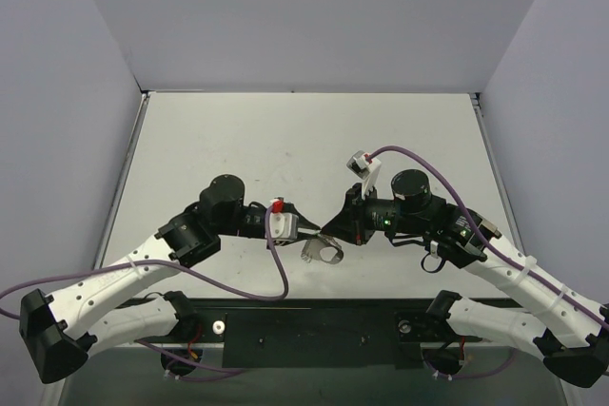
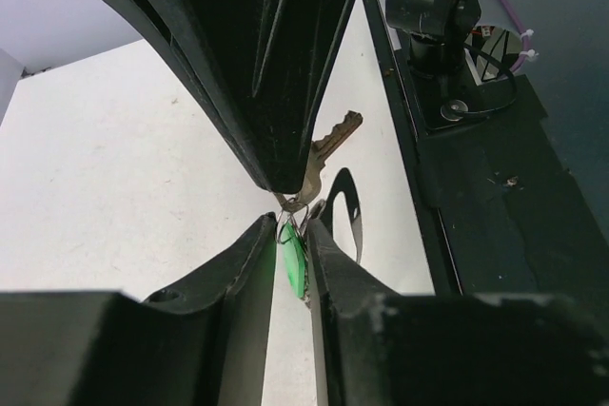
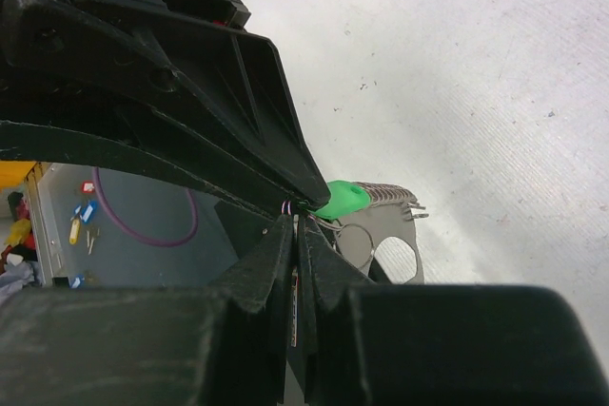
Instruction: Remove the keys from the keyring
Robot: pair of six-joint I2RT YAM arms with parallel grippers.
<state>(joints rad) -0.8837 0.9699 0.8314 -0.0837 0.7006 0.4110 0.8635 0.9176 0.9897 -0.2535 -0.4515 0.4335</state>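
Right wrist view, nearest: right gripper [image 3: 293,221], matte black moulded plastic, wedge-shaped fingers pressed flat together with no gap. A hair-thin wire shows at the very tips and is too fine to follow there.

Left wrist view: left gripper [image 2: 293,225], same black plastic, with curved inner faces. The jaws stand a narrow slot apart. A green tag [image 2: 291,259], glossy translucent plastic, nearly fills that slot. Cannot tell whether the pads actually press it.

Just above the tag is the keyring [image 2: 297,203], thin pale round wire. Only a short arc shows, coming out directly under the pinched tip of the right gripper, which clamps it. The rest of the loop is hidden behind the fingers.

One key [image 2: 340,132] sticks up and to the right from the ring. It is dull brownish-silver metal with a notched edge, and its head is hidden behind the black finger.

Beside the green tag in the right wrist view is a ribbed silvery piece [image 3: 388,193], a fan of fine ridges. It could be chain links or stacked key edges; cannot tell which.

Top view: both arms are bent inward, tips meeting over the near middle of the table [image 1: 238,140], a matte off-white surface with faint specks. The bundle hangs just below the tips, grey and too small to resolve. A purple cable [image 1: 238,282] loops along the left arm. Plain grey walls stand behind.
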